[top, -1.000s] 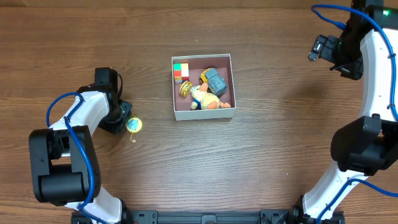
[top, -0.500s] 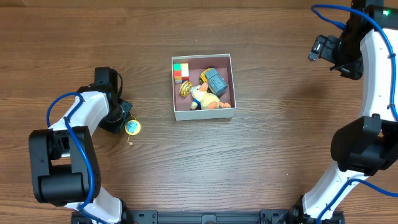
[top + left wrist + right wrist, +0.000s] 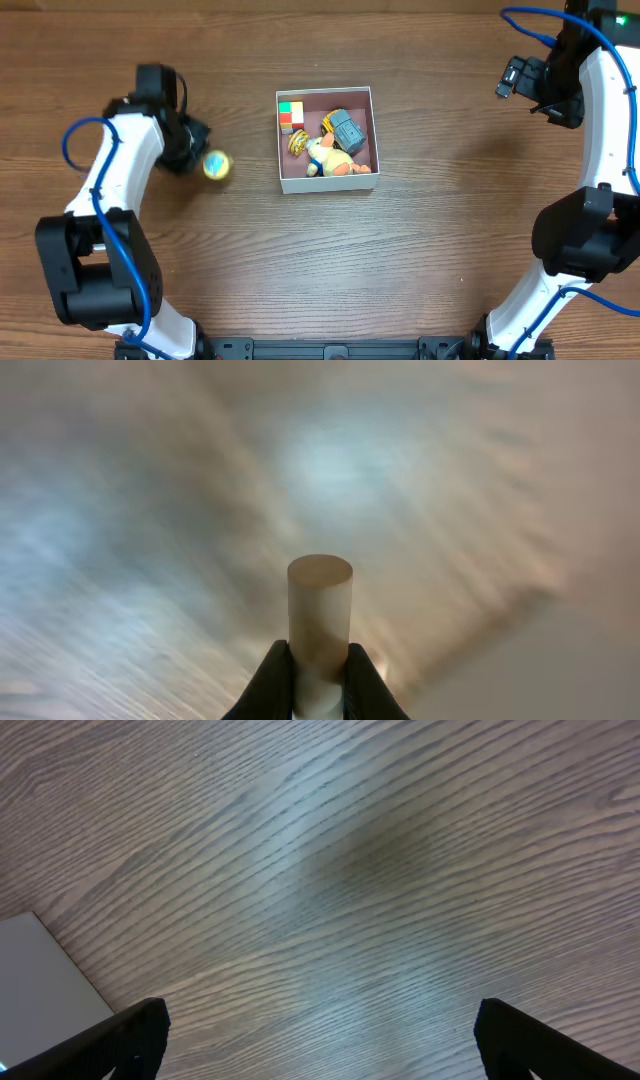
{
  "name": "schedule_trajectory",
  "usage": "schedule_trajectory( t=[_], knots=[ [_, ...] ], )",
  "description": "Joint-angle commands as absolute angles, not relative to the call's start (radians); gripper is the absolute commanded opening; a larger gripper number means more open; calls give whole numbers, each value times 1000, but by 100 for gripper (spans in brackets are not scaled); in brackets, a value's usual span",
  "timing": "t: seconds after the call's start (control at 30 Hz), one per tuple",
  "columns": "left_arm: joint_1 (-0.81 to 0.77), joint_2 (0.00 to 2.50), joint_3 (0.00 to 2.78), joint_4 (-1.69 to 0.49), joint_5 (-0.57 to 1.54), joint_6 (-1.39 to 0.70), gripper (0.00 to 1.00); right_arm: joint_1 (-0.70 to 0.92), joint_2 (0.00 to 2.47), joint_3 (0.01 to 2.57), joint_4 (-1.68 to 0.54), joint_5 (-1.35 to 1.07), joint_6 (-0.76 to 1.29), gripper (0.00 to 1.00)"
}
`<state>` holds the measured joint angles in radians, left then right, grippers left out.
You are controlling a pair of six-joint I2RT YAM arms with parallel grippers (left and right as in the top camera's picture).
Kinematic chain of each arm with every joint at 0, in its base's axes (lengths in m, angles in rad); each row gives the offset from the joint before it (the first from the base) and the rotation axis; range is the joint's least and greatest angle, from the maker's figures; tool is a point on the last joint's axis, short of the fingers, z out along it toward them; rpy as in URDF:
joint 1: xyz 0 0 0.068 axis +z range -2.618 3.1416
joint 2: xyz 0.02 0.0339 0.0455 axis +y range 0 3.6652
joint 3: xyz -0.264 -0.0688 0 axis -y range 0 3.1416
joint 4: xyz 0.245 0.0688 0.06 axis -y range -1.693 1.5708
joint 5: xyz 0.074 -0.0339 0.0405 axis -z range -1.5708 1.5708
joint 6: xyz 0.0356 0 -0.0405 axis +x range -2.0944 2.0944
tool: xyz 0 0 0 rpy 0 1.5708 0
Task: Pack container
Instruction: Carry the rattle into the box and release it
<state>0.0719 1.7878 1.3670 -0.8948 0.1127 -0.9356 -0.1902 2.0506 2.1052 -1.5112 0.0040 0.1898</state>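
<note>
Left gripper (image 3: 203, 162) clamped on toy (image 3: 216, 166), toy's long axis running crosswise to the fingers. Container (image 3: 330, 182) sits at centre, well apart, straight inward from it. Right gripper (image 3: 320, 1038) jaws apart, empty, farther off.

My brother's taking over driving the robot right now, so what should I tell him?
Left gripper: fingers shut on the small round toy, left of the container.
Right gripper: open, holding nothing, far to the container's right.
Done: several toys lie inside the container.
Left: carry the small round toy over and drop it in.
</note>
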Motion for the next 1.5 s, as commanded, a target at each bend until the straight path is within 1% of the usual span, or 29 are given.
schedule_trajectory(
  t=[0.0,0.23,0.33,0.5,0.57,0.73,0.83,0.87,0.9,0.93,0.97,1.0,1.3,1.47],
  knots=[
    [6,1797,1530,-915,239,-840,4,-191,2043,2106,-1507,6,190,100],
    [-224,1797,1676,-849,242,-752,5,-191,2043,2106,-1507,6,190,100],
    [-321,1797,1691,-812,190,-747,12,-191,2043,2106,-1507,6,190,100],
    [-455,1805,1691,-796,30,-747,22,-191,2043,2106,-1507,6,190,100],
    [-477,1807,1690,-801,-6,-747,25,-191,2043,2106,-1507,6,190,100],
    [-482,1807,1690,-812,-28,-747,26,-191,2043,2106,-1507,6,190,100],
    [-464,1807,1690,-834,-36,-736,36,-191,2043,2106,-1507,6,190,100],
    [-459,1807,1690,-841,-38,-735,47,-191,2043,2106,-1507,6,190,100],
    [-455,1807,1690,-849,-37,-731,63,-191,2043,2106,-1507,6,190,100],
    [-449,1806,1690,-859,-37,-731,69,-191,2043,2106,-1507,6,190,100],
    [-443,1806,1690,-865,-36,-731,88,-191,2043,2106,-1507,6,190,100],
    [-433,1806,1690,-875,-35,-732,100,-191,2043,2106,-1507,6,190,100],
    [-358,1782,1692,-997,-26,-659,100,-191,2043,2106,-1507,6,190,100],
    [-345,1695,1691,-1119,-66,-589,100,-191,2043,2106,-1507,6,190,100]
  ],
)
